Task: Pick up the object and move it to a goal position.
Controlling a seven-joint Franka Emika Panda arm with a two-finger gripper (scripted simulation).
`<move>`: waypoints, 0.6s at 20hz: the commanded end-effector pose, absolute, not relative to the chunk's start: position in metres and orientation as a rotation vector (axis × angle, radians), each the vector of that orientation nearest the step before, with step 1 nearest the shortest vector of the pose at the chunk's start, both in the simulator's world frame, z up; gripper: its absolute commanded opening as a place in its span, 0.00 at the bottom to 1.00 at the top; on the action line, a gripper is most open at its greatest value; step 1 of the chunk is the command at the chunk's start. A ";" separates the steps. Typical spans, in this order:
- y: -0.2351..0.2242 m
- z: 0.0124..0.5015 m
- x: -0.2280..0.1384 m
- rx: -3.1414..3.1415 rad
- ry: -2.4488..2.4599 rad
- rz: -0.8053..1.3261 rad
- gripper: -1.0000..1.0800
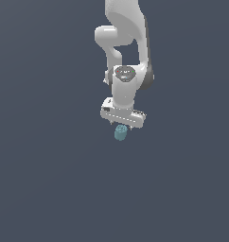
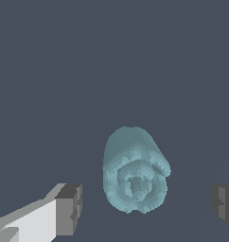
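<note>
One arm (image 1: 123, 52) is reaching down from above in the exterior view, its white wrist block sitting directly over the object (image 1: 120, 133). Beneath everything the bench (image 1: 50, 189) is showing only as a flat, dark grey surface with no markings, and no goal marker is showing in either view, so I cannot say where the object has to end up.

At the arm's end, the tool (image 2: 145, 203) is standing released: in the wrist view its two dark fingers (image 2: 69, 208) are sitting wide apart, one on each side of the object (image 2: 134, 170), with clear bench showing between each pad and the teal body. Neither finger is touching it.

Smallest of all, the object is lying just below the tool, centred between the fingers, a lumpy teal block with its ridged end and small nub facing the wrist camera. Whether it is resting on the bench cannot be confirmed, though nothing is gripping it.

By my reading, the alignment is about done, while the descent to the object, the grasp, the lift and the carry to the goal are all left to do.
</note>
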State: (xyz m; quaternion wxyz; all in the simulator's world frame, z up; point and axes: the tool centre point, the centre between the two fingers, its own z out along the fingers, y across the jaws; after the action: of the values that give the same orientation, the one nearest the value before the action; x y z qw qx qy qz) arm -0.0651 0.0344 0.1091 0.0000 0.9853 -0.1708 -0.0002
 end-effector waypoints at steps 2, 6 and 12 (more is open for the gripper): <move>0.034 0.100 -0.066 3.095 -0.538 -0.002 0.96; 0.034 0.080 -0.067 3.095 -0.540 -0.001 0.96; 0.035 0.062 -0.066 3.094 -0.542 0.000 0.96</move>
State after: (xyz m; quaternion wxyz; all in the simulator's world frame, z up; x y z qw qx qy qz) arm -0.0669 0.0347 0.0653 0.0002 0.9850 -0.1724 -0.0007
